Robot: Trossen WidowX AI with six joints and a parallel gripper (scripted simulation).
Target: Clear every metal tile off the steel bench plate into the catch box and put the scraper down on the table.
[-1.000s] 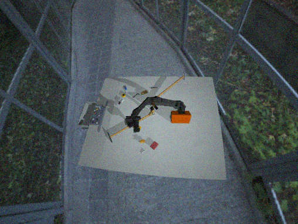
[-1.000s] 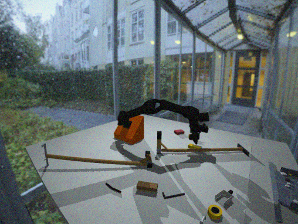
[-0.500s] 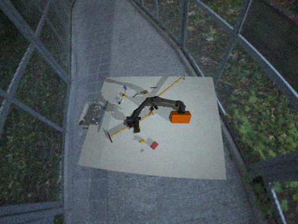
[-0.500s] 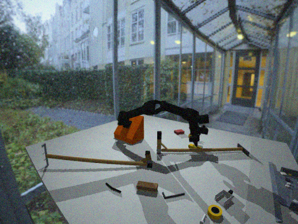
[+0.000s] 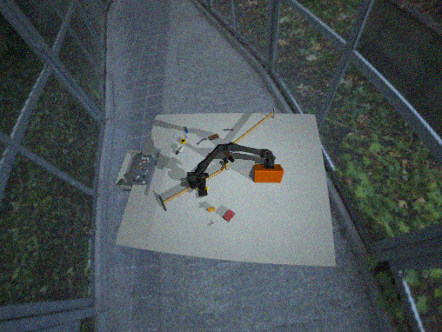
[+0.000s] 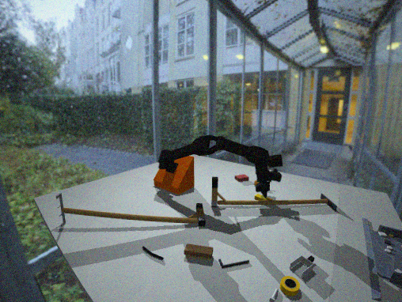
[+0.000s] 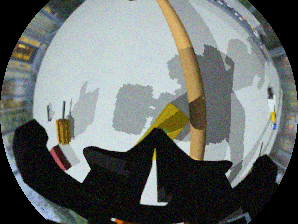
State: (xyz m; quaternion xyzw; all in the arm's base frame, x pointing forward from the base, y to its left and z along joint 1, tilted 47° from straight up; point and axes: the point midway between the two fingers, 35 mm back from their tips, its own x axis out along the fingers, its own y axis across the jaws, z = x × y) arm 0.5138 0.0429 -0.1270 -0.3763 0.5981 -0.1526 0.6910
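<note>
The pincer [image 5: 201, 189] [image 6: 265, 194] [image 7: 157, 131] and the arm [image 5: 211, 158] [image 6: 237, 148] are showing uniform black. The base block [image 5: 269, 174] [image 6: 178, 175] is presenting solid orange. The table [image 5: 287, 226] [image 6: 119, 194] [image 7: 100, 55] is displaying plain pale grey, overlaid by darker grey shadow patches. The scraper's handle [image 5: 176, 196] [image 6: 293, 202] [image 7: 176, 22] is exhibiting light wood brown, with a darker band crossing it in the wrist view. The second tool's handle [image 5: 254, 129] [image 6: 130, 217] is showing a similar wood brown. The small block [image 5: 228, 215] [image 6: 241, 178] [image 7: 60, 158] is appearing red. The tape roll [image 5: 184, 141] [image 6: 290, 285] is combining a yellow ring with a black centre. The wooden block [image 5: 213, 136] [image 6: 199, 251] is showing mid-brown. The item by the pincer [image 6: 259, 197] [image 7: 172, 119] is appearing yellow.
</note>
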